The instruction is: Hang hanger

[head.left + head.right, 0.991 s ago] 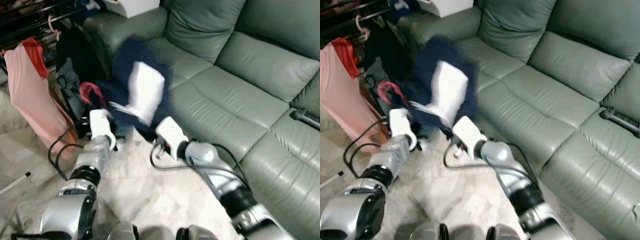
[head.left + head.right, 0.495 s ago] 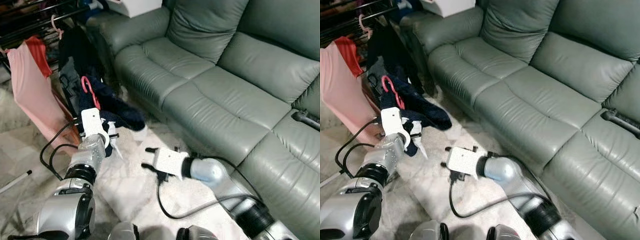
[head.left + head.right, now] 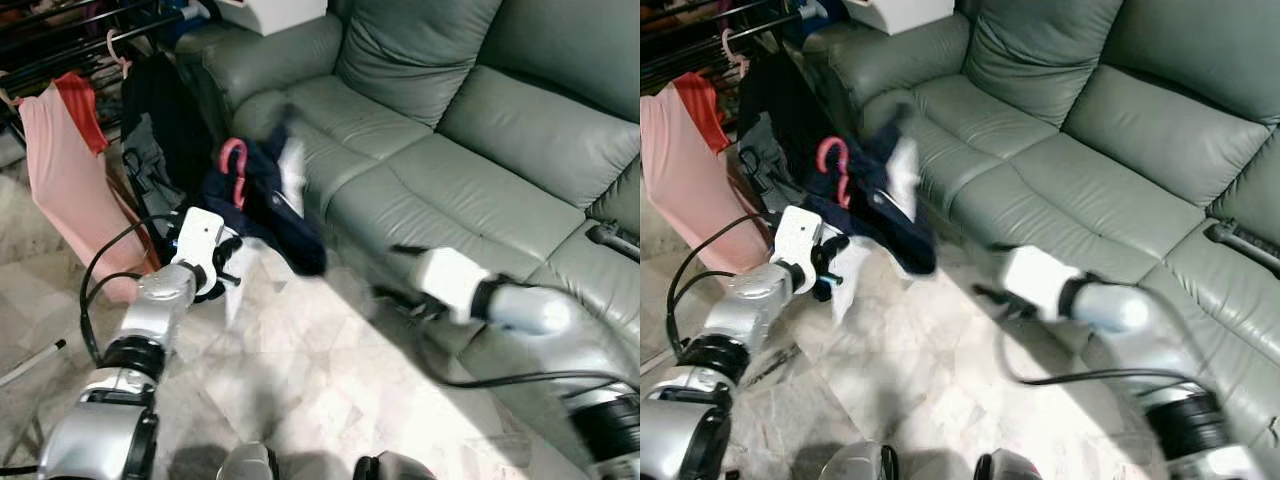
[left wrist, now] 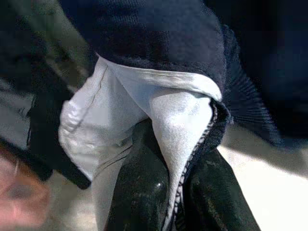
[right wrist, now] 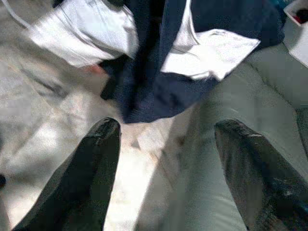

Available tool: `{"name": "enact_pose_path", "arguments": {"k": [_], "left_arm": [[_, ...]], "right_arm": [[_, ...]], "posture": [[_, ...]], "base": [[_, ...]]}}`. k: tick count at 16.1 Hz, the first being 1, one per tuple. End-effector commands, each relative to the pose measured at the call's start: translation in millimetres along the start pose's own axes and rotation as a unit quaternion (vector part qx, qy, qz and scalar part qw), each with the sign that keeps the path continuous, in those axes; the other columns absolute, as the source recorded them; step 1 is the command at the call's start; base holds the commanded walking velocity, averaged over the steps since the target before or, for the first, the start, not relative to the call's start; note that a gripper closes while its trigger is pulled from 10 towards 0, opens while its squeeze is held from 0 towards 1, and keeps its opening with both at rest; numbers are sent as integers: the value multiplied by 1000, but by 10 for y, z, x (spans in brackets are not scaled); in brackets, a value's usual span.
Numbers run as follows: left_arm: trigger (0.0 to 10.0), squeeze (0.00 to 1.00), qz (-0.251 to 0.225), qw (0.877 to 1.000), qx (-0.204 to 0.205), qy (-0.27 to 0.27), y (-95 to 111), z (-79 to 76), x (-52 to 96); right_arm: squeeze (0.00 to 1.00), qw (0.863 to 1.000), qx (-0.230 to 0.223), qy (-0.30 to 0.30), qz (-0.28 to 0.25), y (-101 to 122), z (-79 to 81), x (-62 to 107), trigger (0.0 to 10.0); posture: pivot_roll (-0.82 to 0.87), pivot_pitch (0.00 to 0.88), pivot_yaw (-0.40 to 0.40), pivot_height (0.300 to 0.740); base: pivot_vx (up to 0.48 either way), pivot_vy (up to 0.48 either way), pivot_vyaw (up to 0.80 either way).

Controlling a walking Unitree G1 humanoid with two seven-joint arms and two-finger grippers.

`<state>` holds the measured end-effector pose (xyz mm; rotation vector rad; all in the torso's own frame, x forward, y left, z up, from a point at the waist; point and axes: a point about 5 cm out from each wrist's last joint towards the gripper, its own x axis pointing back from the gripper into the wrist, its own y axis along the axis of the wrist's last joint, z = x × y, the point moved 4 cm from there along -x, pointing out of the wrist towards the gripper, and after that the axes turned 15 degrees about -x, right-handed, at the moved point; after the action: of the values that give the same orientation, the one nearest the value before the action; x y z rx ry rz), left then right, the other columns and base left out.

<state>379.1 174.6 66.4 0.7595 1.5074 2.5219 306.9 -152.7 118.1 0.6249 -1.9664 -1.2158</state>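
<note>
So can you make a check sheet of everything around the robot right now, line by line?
Surface: pale marble floor.
Job's things: red hanger poking out of a navy and white garment, held up beside the sofa.
Clutter: pink garment and dark clothes on a rack.
Grippers: left gripper shut on the garment; right gripper open, near the sofa front.
Cables: black cable looping by the left arm.
Surroundings: green leather sofa.
</note>
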Motion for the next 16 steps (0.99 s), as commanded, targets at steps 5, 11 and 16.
{"name": "enact_pose_path", "arguments": {"k": [5, 11, 16], "left_arm": [[0, 0, -37, 977, -160, -133, -35, -156, 173], [0, 0, -108, 926, -255, -257, 40, -511, 339], [0, 0, -165, 893, -288, -305, 180, -730, 418]], "right_arm": [[1000, 998, 67, 18, 12, 77, -267, 211, 10000], [1000, 995, 81, 53, 29, 110, -449, 289, 10000], [1000, 992, 51, 103, 48, 26, -467, 166, 10000]], "posture": [[-42, 59, 61, 740], [-45, 67, 57, 740], [-44, 71, 55, 740]], "base": [[0, 0, 0], [0, 0, 0], [0, 0, 0]]}}
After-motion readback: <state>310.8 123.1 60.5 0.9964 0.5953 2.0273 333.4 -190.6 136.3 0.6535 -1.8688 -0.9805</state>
